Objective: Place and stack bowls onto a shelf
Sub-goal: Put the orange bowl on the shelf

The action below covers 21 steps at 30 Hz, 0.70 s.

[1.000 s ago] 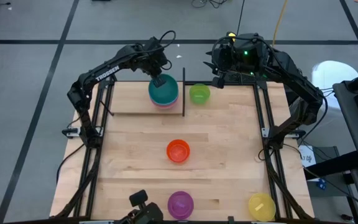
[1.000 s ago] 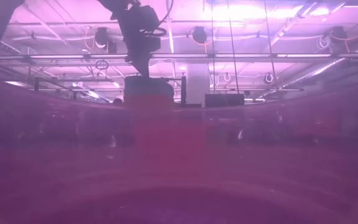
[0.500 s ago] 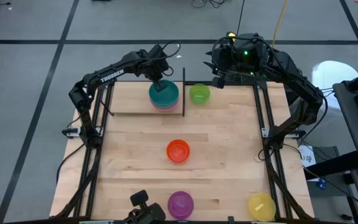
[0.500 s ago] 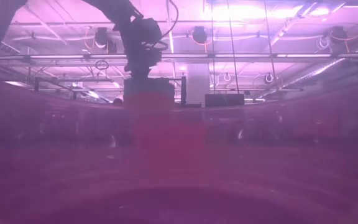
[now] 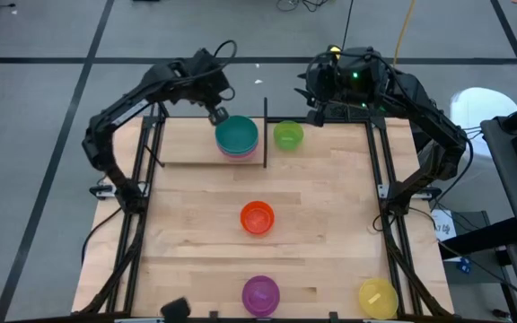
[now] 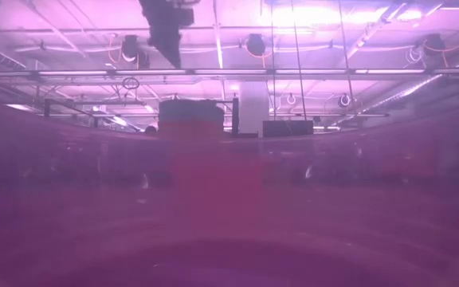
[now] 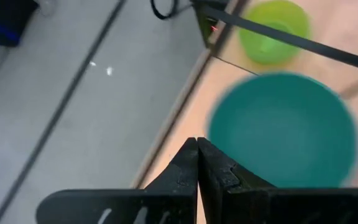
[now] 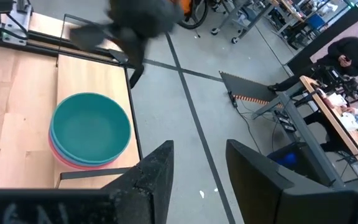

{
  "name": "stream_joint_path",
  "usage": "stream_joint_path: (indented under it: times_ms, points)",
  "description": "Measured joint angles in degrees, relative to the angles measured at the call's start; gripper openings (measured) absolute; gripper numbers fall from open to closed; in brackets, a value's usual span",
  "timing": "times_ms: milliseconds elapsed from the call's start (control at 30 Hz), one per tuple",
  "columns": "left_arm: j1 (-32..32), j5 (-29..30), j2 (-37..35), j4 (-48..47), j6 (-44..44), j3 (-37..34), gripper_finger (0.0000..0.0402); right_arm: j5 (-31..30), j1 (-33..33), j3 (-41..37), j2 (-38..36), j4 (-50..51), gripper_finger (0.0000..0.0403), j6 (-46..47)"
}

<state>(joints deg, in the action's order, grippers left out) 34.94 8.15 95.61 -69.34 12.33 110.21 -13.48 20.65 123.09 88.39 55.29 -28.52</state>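
The teal bowl (image 5: 237,135) was seen from above on top of a stack with a pink bowl (image 5: 238,152) under it, on the shelf (image 5: 187,142) at the bench's (image 5: 321,224) far edge. The lime green bowl (image 5: 288,135) stood just past the shelf's black end rod. The orange bowl (image 5: 257,217) sat mid-bench, the purple bowl (image 5: 260,294) and yellow bowl (image 5: 377,297) at the near edge. The left claw (image 5: 217,114) was held beside the stack's far left rim, apart from it. The right claw (image 5: 313,117) waited near the lime green bowl.

In the low view the stack (image 6: 190,111) was a dim shape, with the left arm above it.

In the left wrist view the left claw's fingers (image 7: 196,163) were pressed together, empty.

In the right wrist view the right claw's fingers (image 8: 157,168) stood apart.
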Motion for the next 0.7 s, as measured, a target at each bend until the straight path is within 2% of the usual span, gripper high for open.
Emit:
stream_joint_path:
  times_ms: [133, 267, 367, 567, 700]
  points:
    - [-3.0, -0.1, -4.2, -5.3, -3.2, 0.0, 0.0000, 0.0, 0.4, 0.0, 0.0, 3.5, 0.0141, 0.9]
    - [-5.2, -0.1, -7.9, -8.6, -5.7, 0.0, 0.0002, 0.6, 0.4, 0.0, 0.0, 12.6, 0.0141, 3.4]
    - [-6.0, -0.2, -10.4, -10.8, -7.5, 0.0, 0.0003, 4.5, 0.0, -1.3, 0.2, 16.9, 0.0141, 6.7]
    - [-6.4, -0.3, -14.6, -13.6, -9.7, 0.0, 0.0004, 5.3, -1.5, -10.1, 0.4, 16.3, 0.0141, 11.2]
    - [-6.4, -0.3, -16.7, -14.6, -9.7, 0.0, 0.0005, 10.2, -3.6, -18.5, 0.4, 14.0, 0.0141, 10.9]
